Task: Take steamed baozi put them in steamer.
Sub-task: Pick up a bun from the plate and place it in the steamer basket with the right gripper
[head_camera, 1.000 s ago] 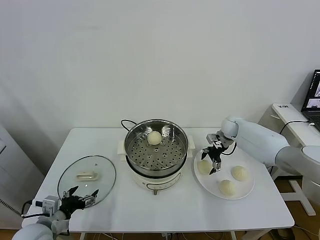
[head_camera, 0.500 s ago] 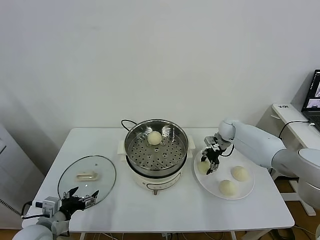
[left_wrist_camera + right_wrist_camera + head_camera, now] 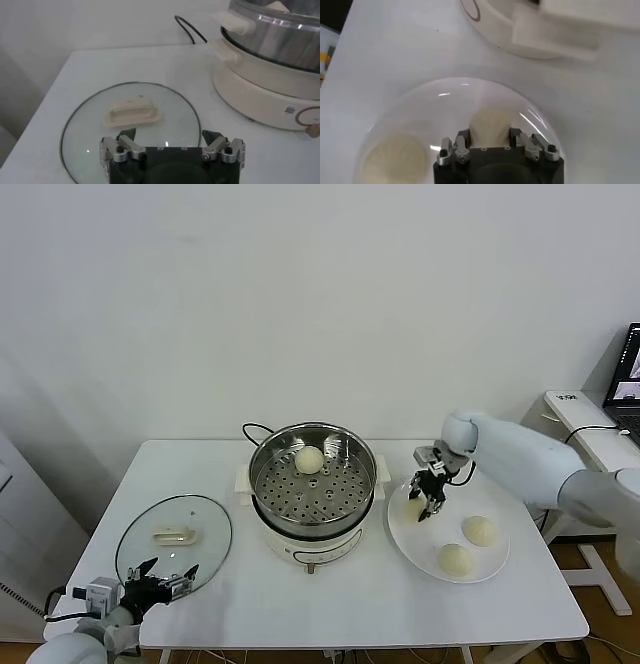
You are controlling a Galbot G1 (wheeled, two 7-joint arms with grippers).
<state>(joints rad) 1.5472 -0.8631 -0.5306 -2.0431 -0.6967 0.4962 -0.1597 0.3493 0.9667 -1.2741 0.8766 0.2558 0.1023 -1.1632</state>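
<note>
Baozi, the smooth cream-white dough buns, are what I am moving: one bun (image 3: 309,459) already sits on the far side of the round shiny steel steamer basket (image 3: 262,474), and three are over the flat white plate (image 3: 498,559) just to the steamer's right. My right gripper (image 3: 424,502) is down on the plate bun nearest the steamer (image 3: 413,508), and in my right wrist view its fingers (image 3: 461,140) sit against either side of the pale dough, narrowed onto it, so I judge the bun gripped. The other two buns (image 3: 480,530) and (image 3: 455,559) lie on the side of the plate away from the steamer, apart from the one I hold. To do this step well I should squeeze no harder than now, since soft dough will dent or tear, and lift straight up until the bun is clear of the plate before I swing toward the steamer. The steel rim stands higher than the plate, so I must carry the bun above it, not drag it across the cream side handle (image 3: 382,471) of the white cooker base. I would set it down on bare perforated floor nearer me than the bun already inside, leaving room for the two to come, and let go only once it rests. My left gripper (image 3: 160,579) waits with fingers spread wide at the counter edge (image 3: 250,624), just by the oval glass lid (image 3: 205,554), far to the steamer's left.
</note>
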